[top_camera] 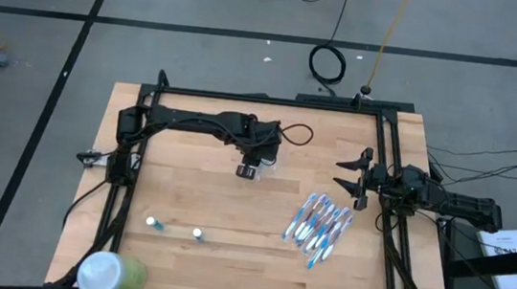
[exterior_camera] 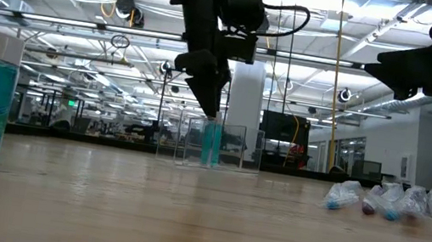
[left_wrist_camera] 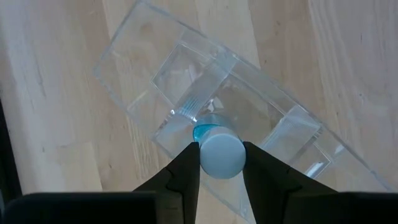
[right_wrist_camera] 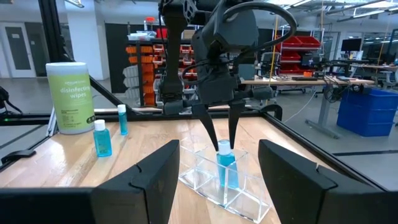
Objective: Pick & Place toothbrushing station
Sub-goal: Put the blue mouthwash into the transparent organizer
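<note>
We are gripping small teal tube (left_wrist_camera: 221, 155) by white cap, left gripper (left_wrist_camera: 221, 163) pinched shut on it. Tube standing upright, long axis vertical, lowered inside clear organizer (left_wrist_camera: 155, 81), directly beneath left gripper. Right gripper (top_camera: 351, 180) waiting beside organizer, fingers spread wide, holding nothing. Toothbrushes (top_camera: 320, 223) lying near right gripper, well apart from organizer.

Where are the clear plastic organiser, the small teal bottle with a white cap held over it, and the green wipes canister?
clear plastic organiser (right_wrist_camera: 239, 198), right wrist view, front wall
teal bottle (right_wrist_camera: 226, 168), right wrist view, body
wipes canister (right_wrist_camera: 70, 98), right wrist view, label
</note>
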Motion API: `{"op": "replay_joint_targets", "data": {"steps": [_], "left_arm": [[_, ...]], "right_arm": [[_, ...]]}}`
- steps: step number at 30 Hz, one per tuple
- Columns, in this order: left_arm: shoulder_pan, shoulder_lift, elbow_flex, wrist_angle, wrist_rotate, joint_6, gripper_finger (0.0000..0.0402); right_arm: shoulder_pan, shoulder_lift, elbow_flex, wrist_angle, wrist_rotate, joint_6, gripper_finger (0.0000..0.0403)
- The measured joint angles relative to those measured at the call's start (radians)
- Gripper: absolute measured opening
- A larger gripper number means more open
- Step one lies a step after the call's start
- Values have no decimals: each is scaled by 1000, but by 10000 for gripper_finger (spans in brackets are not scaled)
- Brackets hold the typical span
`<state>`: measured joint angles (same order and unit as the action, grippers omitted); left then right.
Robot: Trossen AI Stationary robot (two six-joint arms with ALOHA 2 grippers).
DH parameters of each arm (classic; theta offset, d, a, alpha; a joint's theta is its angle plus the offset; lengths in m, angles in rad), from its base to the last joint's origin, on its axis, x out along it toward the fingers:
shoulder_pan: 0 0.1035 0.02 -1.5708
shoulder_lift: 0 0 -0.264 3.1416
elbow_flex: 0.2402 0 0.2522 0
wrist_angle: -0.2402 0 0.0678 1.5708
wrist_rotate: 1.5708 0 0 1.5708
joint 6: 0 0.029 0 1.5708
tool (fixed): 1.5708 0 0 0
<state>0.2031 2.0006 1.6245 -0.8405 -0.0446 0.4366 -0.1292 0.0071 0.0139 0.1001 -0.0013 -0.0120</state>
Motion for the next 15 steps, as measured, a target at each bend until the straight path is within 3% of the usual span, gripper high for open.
{"op": "replay_joint_targets", "data": {"steps": [7, 15], "left_arm": [[0, 0, -1, 5, -6, 1, 112], [1, 3, -5, 0, -12, -15, 153]], "right_arm": [[0, 0, 0, 0, 0, 0, 212], [0, 0, 0, 0, 0, 0, 212]]}}
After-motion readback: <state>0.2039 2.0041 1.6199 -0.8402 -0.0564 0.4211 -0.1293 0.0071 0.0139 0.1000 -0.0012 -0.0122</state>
